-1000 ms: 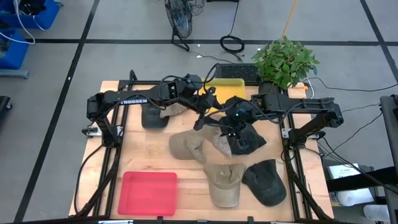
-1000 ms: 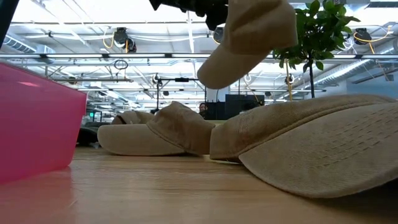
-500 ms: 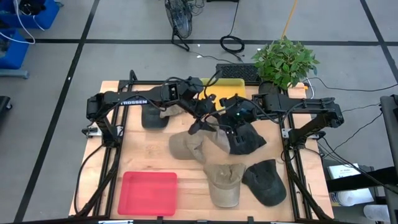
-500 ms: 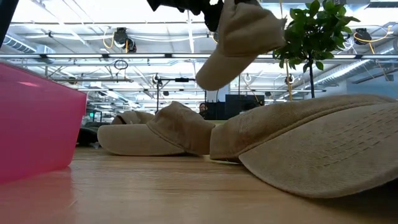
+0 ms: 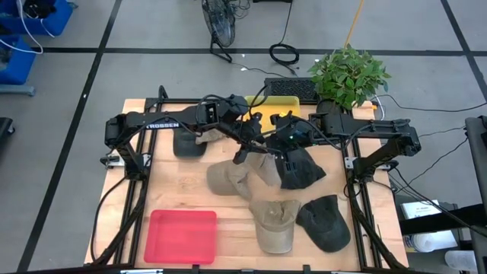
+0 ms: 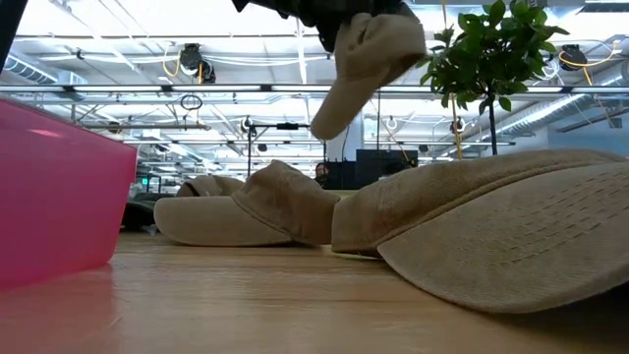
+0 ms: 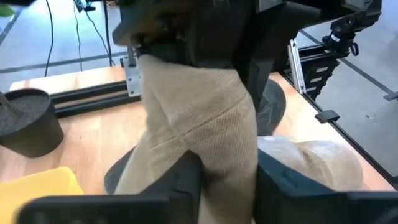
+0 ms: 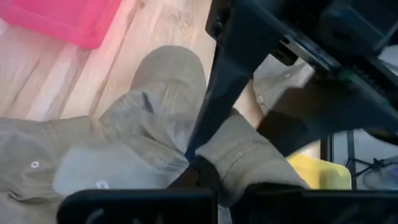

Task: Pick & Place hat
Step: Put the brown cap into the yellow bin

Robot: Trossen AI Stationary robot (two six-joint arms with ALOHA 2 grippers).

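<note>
Hat held: tan corduroy hat (image 7: pixel 199 134), soft and creased, ribbed cloth visible in the left wrist view; it hangs in the air above the middle of the worktop, brim drooping down in the low view (image 6: pixel 369 59).
Left gripper: left gripper (image 7: pixel 227 174) has its 2 dark fingers closed on the tan corduroy hat, cloth bunched between them; seen from above it sits over the worktop's centre (image 5: pixel 255 144).
Right gripper: right gripper (image 8: pixel 214 177) meets the same hat from the other side, fingers pinched on a fold of its cloth; from above it is just beside the left gripper (image 5: pixel 283 141).
Dark hat under the grippers: dark grey hat (image 5: pixel 300 171), crumpled, lying on the worktop just right of the held one.
Tan hats on the worktop: khaki hat (image 5: pixel 228 179) with a rounded crown, left of centre; olive hat (image 5: pixel 274 224) nearer the front, brim pointing to the front edge.
Other hats: black hat (image 5: pixel 326 222) at the front right, touching the olive hat; dark hat (image 5: pixel 186 143) at the back left, under the left arm.
Red tray: red tray (image 5: pixel 183 236), smooth plastic, rectangular, at the front left corner.
Yellow bin: yellow bin (image 5: pixel 278 105), at the back edge, partly hidden by the arms.
Plant: potted plant (image 5: pixel 348 76), leafy green, at the back right corner.
Worktop: worktop (image 5: pixel 179 190), pale wood planks with a visible grain.
</note>
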